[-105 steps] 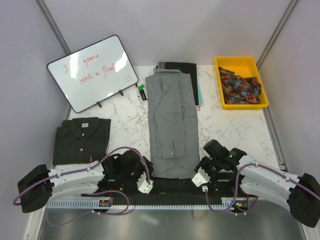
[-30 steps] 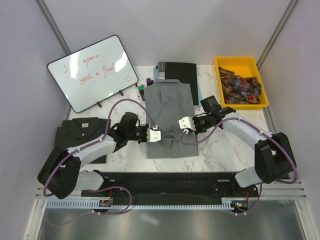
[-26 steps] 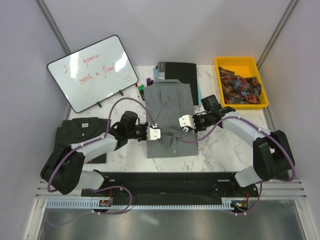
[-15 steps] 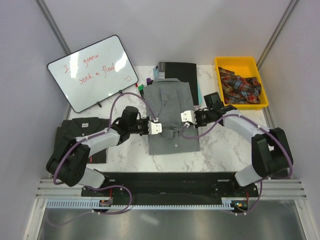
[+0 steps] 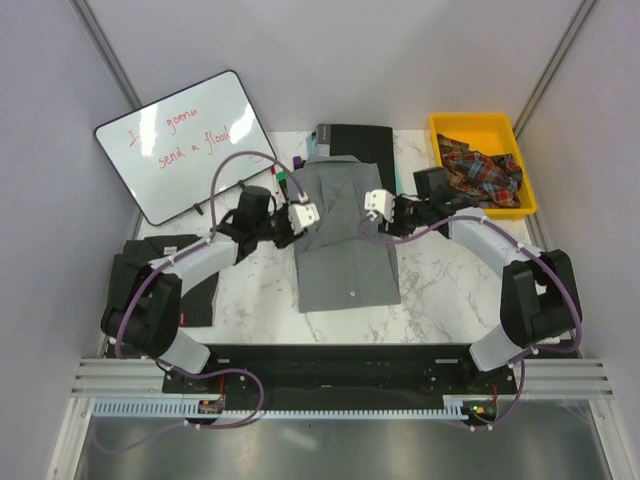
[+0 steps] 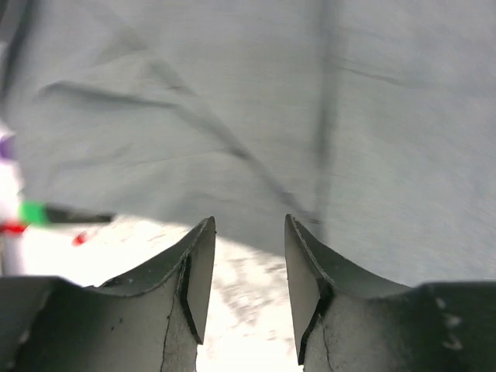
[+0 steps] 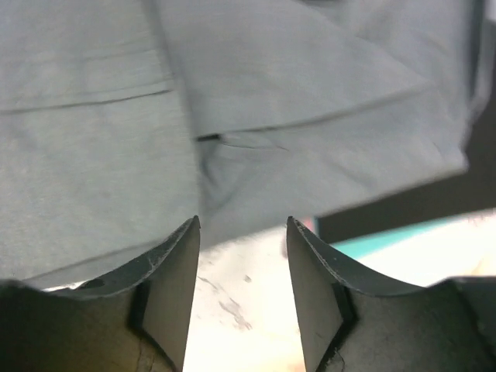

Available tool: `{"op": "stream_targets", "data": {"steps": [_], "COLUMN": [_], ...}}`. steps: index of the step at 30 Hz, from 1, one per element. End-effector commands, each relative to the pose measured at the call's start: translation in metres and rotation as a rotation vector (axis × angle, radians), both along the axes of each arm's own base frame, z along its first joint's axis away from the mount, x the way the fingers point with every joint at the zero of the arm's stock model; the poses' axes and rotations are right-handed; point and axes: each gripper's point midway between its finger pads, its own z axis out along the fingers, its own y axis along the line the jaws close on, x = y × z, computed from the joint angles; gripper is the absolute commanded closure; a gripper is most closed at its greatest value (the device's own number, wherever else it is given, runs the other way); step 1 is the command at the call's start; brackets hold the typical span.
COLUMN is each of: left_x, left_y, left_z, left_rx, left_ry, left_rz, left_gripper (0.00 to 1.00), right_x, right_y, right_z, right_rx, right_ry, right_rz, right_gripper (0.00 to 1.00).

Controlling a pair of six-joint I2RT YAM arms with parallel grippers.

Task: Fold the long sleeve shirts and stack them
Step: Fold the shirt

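Note:
The plain grey shirt (image 5: pixel 345 250) lies folded in half on the middle of the marble table. My left gripper (image 5: pixel 302 214) is at its far left edge and my right gripper (image 5: pixel 377 202) at its far right edge. Both are open and empty. In the left wrist view the gripper (image 6: pixel 248 232) hangs over bare marble just off the grey cloth (image 6: pixel 310 116). In the right wrist view the gripper (image 7: pixel 242 232) also stands just off the cloth (image 7: pixel 232 93). The dark striped shirt (image 5: pixel 203 298) lies folded at the left, partly under my left arm.
A black book with a teal edge (image 5: pixel 355 140) lies behind the grey shirt and shows in the right wrist view (image 7: pixel 403 209). A yellow bin (image 5: pixel 483 125) with plaid cloth stands at the far right. A whiteboard (image 5: pixel 185 145) and markers (image 5: pixel 283 180) are at the far left.
The grey shirt lay long 3.5 s ago and now lies folded in half. Both grippers have moved toward the far end of the shirt.

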Motion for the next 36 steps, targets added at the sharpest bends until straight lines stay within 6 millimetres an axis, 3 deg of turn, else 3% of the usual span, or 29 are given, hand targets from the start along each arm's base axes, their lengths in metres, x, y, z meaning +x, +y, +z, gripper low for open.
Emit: {"op": "stream_targets", "data": {"steps": [1,3,4,7,10,15,21,25,28,30,36], "left_x": [0.024,-0.005,-0.021,-0.081,-0.103,-0.099,-0.114,-0.124,-0.132,-0.144,-0.160], "left_y": [0.025,0.017,0.012,-0.020,-0.035,-0.044,-0.047,-0.044,-0.043,-0.041,-0.033], "left_z": [0.056,0.063,0.082,0.081,0.061,0.017,-0.025,-0.050,-0.062,-0.064,-0.058], "left_rx": [-0.178,-0.227,-0.268,-0.254,-0.228,-0.201,-0.079,0.004,0.075,0.109,0.175], "left_ry": [0.183,0.270,0.258,0.297,0.380,0.619,0.684,0.740,0.780,0.809,0.808], "left_rz": [0.273,0.202,0.145,-0.062,-0.072,0.046,0.050,0.078,0.092,0.081,0.074], "left_gripper": [0.51,0.49,0.49,0.51,0.52,0.54,0.55,0.55,0.58,0.59,0.59], "right_x": [0.024,0.001,-0.007,-0.046,-0.065,-0.080,-0.099,-0.121,-0.134,-0.132,-0.141], "right_y": [-0.016,-0.016,-0.014,0.002,0.020,0.041,0.041,0.035,0.029,0.032,0.036], "right_z": [0.068,0.068,0.072,0.064,0.049,0.012,-0.045,-0.069,-0.077,-0.071,-0.063], "right_rx": [0.135,0.156,0.174,0.233,0.295,0.319,0.225,0.202,0.175,0.185,0.187], "right_ry": [0.048,0.188,0.227,0.424,0.636,0.863,1.007,1.102,1.105,1.096,1.168], "right_rz": [-0.194,-0.230,-0.230,-0.208,-0.234,-0.296,-0.389,-0.461,-0.492,-0.499,-0.566], "right_gripper": [0.43,0.44,0.48,0.56,0.63,0.67,0.68,0.68,0.69,0.69,0.70]}}
